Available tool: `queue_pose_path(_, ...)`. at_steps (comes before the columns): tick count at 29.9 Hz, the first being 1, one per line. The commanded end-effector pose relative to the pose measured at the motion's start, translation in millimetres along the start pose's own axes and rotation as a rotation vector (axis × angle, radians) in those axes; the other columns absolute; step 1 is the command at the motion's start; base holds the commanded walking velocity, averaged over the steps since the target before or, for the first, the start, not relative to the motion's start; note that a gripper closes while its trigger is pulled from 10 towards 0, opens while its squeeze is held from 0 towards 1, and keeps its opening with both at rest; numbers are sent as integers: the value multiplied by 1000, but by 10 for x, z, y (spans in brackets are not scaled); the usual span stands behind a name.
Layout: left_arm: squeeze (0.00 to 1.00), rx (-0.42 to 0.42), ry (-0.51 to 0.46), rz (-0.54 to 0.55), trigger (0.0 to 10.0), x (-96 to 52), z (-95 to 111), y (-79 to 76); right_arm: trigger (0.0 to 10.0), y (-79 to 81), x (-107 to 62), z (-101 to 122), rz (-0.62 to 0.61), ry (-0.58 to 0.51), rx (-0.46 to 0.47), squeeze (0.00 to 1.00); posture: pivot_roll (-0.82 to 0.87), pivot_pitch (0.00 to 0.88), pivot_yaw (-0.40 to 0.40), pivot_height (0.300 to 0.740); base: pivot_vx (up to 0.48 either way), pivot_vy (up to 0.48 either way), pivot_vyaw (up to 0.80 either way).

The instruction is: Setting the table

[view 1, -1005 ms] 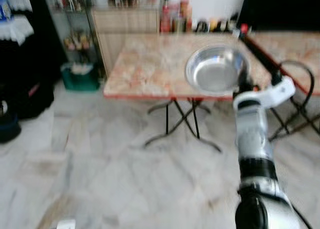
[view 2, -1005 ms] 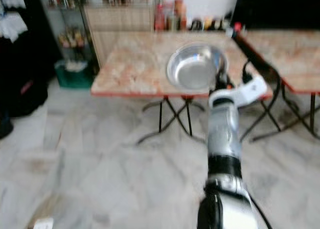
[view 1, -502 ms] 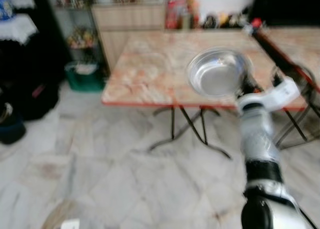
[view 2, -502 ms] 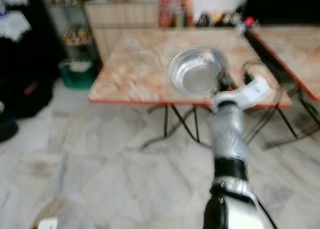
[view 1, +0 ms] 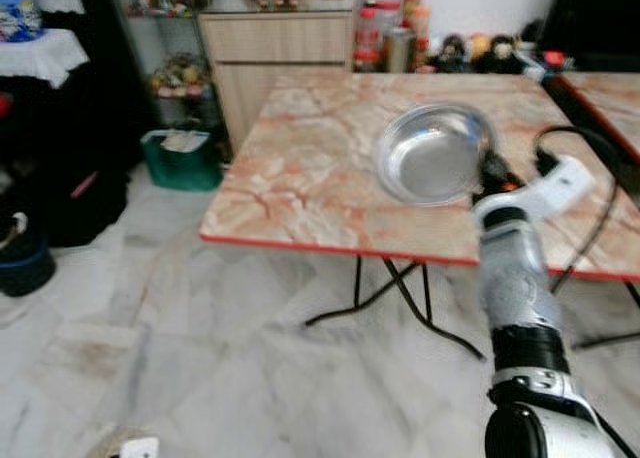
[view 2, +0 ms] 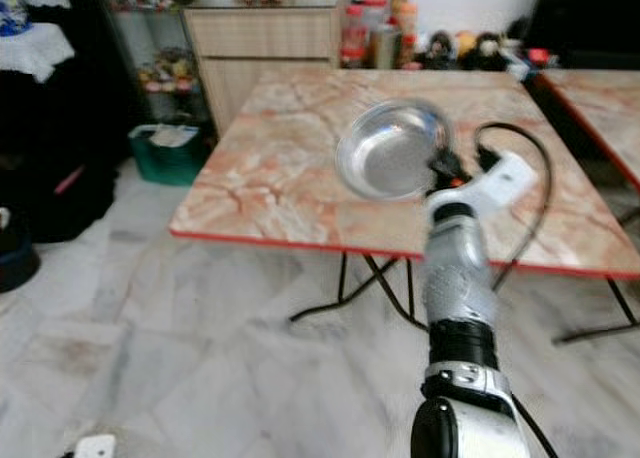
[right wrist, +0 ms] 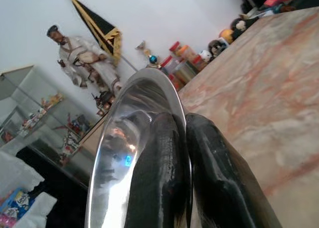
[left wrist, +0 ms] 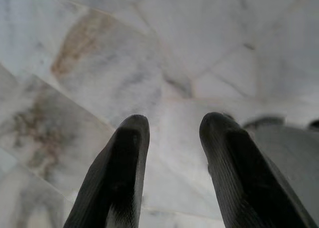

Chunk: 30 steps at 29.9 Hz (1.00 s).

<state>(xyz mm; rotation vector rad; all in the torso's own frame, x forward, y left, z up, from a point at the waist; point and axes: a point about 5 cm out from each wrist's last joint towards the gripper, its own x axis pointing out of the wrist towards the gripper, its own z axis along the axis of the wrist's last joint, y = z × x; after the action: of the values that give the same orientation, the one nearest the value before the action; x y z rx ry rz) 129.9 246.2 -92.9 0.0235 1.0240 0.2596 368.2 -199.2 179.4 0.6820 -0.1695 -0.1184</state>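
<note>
Room: pale marble-tile floor (view 1: 200, 358); wooden cabinet (view 1: 278, 53) at back w/ bottles & jars (view 1: 395, 33) beside it; green bin (view 1: 182, 158) at cabinet's foot; glass shelf unit to its left.

Bench (view 1: 320, 178): folding type, orange-pink marbled top, red edge, black crossed legs. Second bench (view 1: 605, 93) of same pattern to robot's right, set apart by a narrow gap.

Item 1 – steel bowl (view 1: 435, 156): round, shiny, shallow. Held tilted in the air over the near-right part of the bench top, hollow side toward the camera. Not resting on the bench.

Item 2 – right pincer (right wrist: 184, 153): clenched on bowl rim, one finger inside the bowl, one outside, per wrist view. Silver forearm reaches up from lower right; black cable loops by the wrist.

Item 3 – left pincer (left wrist: 172, 138): fingers parted, grasping nothing, pointing down at floor tiles.
</note>
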Motion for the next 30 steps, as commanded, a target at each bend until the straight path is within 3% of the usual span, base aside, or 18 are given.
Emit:
queue_pose_path(1,0,14,6,23,10000,-3,11,102,10000,167,7,-21,53,7,7,0,56,0,9,732,450,0,0)
queue_pose_path(11,0,13,6,19,10000,0,21,96,10000,30,-105,-48,9,48,-14,0,45,0,7,732,446,0,0)
queue_pose_path(17,0,9,6,14,10000,-1,19,98,10000,-43,-333,-25,5,88,-60,0,35,0,9,732,0,0,0)
queue_pose_path(30,0,19,5,4,10000,1,28,96,10000,-346,-479,-36,-166,134,-19,0,30,0,12,732,0,0,0)
